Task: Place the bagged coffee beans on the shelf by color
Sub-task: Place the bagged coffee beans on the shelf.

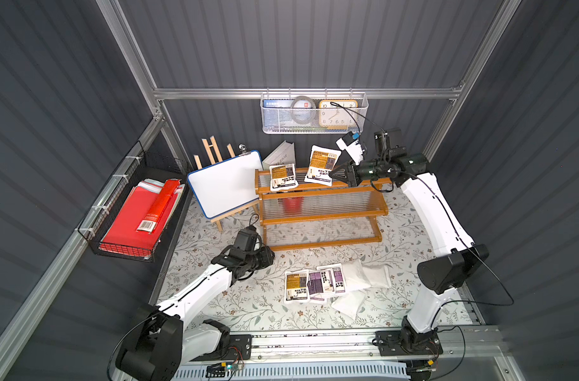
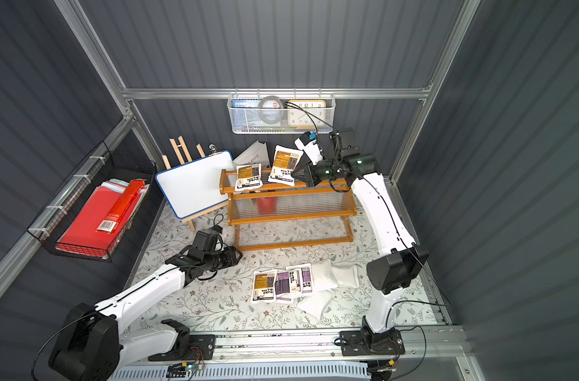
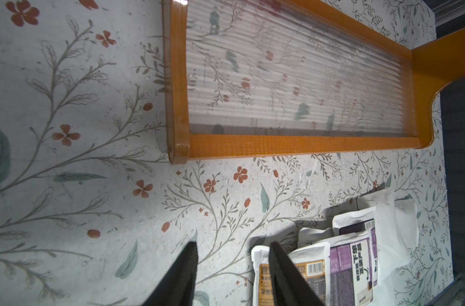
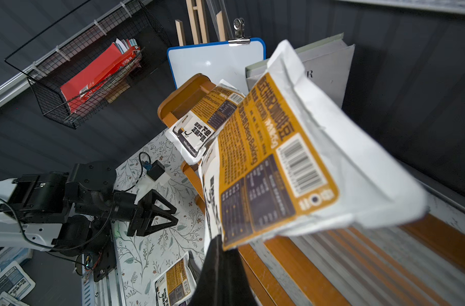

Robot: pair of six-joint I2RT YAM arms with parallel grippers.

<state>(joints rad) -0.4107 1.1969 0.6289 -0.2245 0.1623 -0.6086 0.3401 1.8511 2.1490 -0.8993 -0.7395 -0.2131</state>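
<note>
Near rail: the mounting rail (image 1: 314,344) carrying both arm bases runs along the 6 o'clock edge of the tabletop (image 1: 235,306).
Loose pile: at about 5 o'clock on the tabletop lie an orange-brown pouch (image 1: 296,285), overlapping purple pouches (image 1: 321,282) and several pouches white side up (image 1: 357,275).
Left fingers (image 3: 183,278): partly open and holding nothing. They hover low over the tabletop at roughly 10 o'clock from the pile.
Shelf (image 1: 324,216): it stands at 12 o'clock. The middle and bottom tiers are bare.
Top tier: one orange-brown pouch (image 1: 283,176) leans there, toward the 9 o'clock end.
Right fingers (image 1: 344,174): closed on the edge of a second orange-brown pouch (image 1: 322,165).
Held pouch: it is tilted over the top tier, at 3 o'clock of the resting one and close to it. I cannot tell whether its lower edge touches the tier.
Step in hand: I take it as placing the second orange-brown bag beside its match.
Next move: probably lower it until the tier carries it, then open the fingers without nudging its neighbour.
</note>
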